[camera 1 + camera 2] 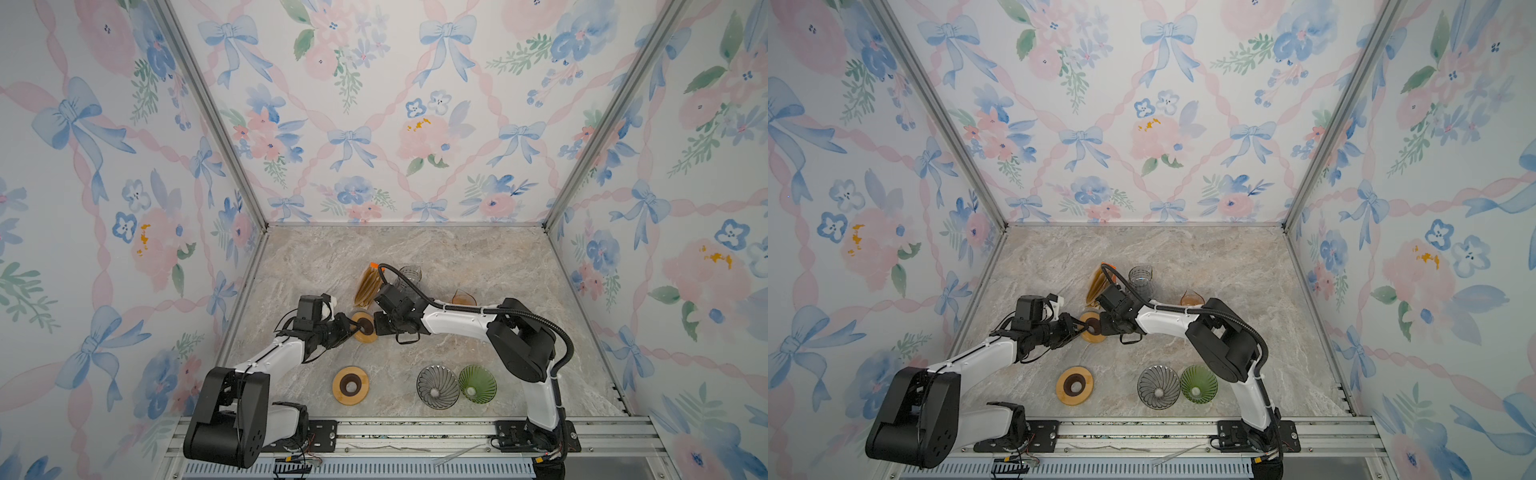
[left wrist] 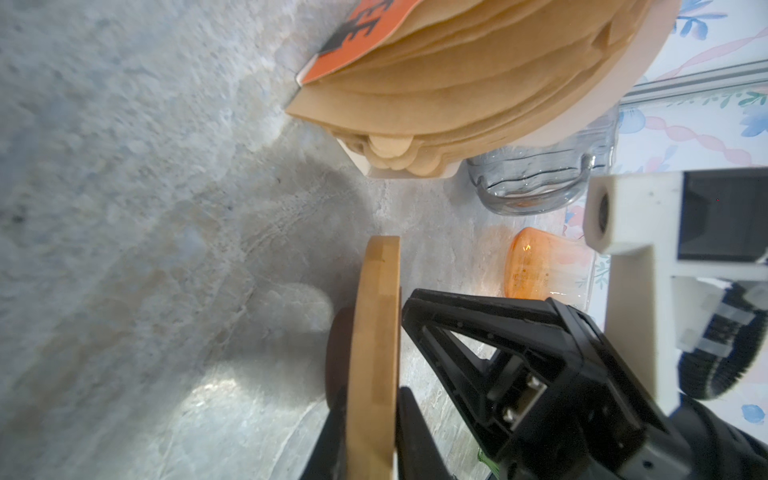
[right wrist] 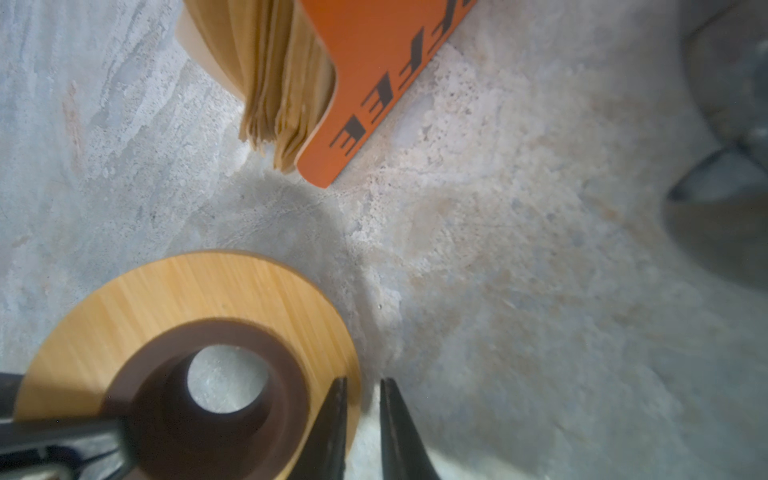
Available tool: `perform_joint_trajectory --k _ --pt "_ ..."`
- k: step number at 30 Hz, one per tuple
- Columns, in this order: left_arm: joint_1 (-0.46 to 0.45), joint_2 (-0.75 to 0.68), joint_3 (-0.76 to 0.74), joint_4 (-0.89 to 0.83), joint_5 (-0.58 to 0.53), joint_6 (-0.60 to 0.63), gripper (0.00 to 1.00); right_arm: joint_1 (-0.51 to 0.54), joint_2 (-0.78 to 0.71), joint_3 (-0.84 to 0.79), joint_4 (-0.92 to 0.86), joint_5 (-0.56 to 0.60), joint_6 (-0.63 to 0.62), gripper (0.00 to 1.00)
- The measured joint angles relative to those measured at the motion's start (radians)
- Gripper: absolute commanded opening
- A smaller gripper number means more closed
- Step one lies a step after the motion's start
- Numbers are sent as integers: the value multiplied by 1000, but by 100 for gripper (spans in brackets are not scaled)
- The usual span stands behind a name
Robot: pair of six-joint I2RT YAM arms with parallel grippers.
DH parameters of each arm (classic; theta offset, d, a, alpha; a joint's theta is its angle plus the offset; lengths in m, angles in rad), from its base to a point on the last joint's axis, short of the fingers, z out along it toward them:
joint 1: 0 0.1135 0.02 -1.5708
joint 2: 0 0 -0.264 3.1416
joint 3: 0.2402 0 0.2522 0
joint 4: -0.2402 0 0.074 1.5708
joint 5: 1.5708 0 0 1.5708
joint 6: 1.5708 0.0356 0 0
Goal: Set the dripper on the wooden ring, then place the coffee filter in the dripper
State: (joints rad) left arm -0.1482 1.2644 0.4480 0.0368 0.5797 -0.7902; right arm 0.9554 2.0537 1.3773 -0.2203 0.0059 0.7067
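Observation:
The brown paper coffee filters (image 1: 368,286) (image 1: 1098,284) (image 2: 457,83) (image 3: 270,83) stand stacked in a pale holder with an orange card, just behind both grippers. A grey glass dripper (image 1: 437,386) (image 1: 1158,386) and a green one (image 1: 477,383) (image 1: 1199,383) sit near the front, far from both grippers. My left gripper (image 1: 355,328) (image 2: 372,415) is shut on the rim of a tilted wooden ring (image 1: 365,332) (image 2: 376,311) (image 3: 187,291) with a brown centre. At the ring's opposite rim my right gripper (image 1: 376,328) (image 3: 363,386) is shut, one finger over the wood.
A second wooden ring (image 1: 350,385) (image 1: 1074,385) lies flat at the front left of the drippers. A clear glass carafe (image 1: 409,274) (image 2: 540,178) and an orange glass (image 1: 463,297) (image 2: 528,266) stand behind the right arm. Patterned walls close in three sides.

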Motion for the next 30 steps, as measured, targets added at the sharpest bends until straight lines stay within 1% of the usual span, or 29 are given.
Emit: perform_joint_trajectory --k 6,9,11,16,22,24,28,30 --pt "-3 -13 0 -2 -2 0 9 -1 -5 -3 -9 8 -13 19" --pt "-3 -32 6 -2 13 0 9 -6 -43 -27 -24 17 -31 22" --pt "-3 -42 18 -2 29 0 9 -9 -93 -57 -32 23 -42 25" --pt "-6 -74 70 7 86 -6 10 -33 -277 -140 -45 31 -86 33" --pt "-39 -106 89 132 155 -88 12 -85 -496 -239 -47 -2 -107 41" --pt "-71 -108 96 165 159 -118 12 -111 -560 -272 -45 -22 -104 45" --pt "-150 -107 141 199 158 -159 12 -169 -661 -317 -48 -76 -101 48" --pt "-188 -106 172 237 158 -190 11 -210 -711 -337 -42 -122 -89 51"
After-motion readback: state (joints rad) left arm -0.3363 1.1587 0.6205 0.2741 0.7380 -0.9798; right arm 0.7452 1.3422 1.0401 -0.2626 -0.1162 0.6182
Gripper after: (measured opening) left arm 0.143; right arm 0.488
